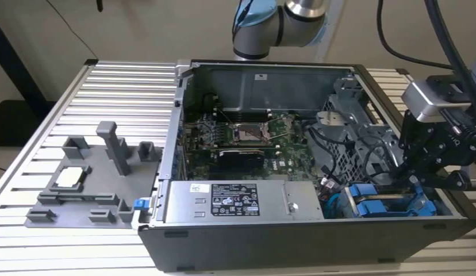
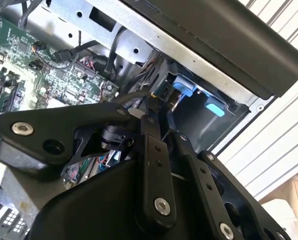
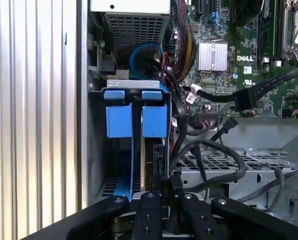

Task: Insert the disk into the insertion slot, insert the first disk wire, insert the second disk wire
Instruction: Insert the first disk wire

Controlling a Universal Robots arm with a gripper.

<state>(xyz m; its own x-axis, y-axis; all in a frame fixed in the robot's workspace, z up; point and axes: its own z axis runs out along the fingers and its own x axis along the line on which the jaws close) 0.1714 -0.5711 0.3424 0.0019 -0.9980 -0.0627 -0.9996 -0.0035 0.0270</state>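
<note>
Disk [image 3: 153, 120] sits edge-on in the insertion slot [image 3: 126, 82], its blue frame showing. Gripper [image 3: 164, 186] hangs just at its end, fingers [image 3: 149, 207] drawn together; what they pinch, I cannot tell.

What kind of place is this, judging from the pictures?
Probably a robotics lab or test bench for computer assembly: an open computer case lies on a slotted metal table, a robot arm works at it, and a grey fixture sits beside it.

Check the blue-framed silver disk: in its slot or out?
In: the blue-framed silver disk stands inside the corner bay of the black computer case.
</note>
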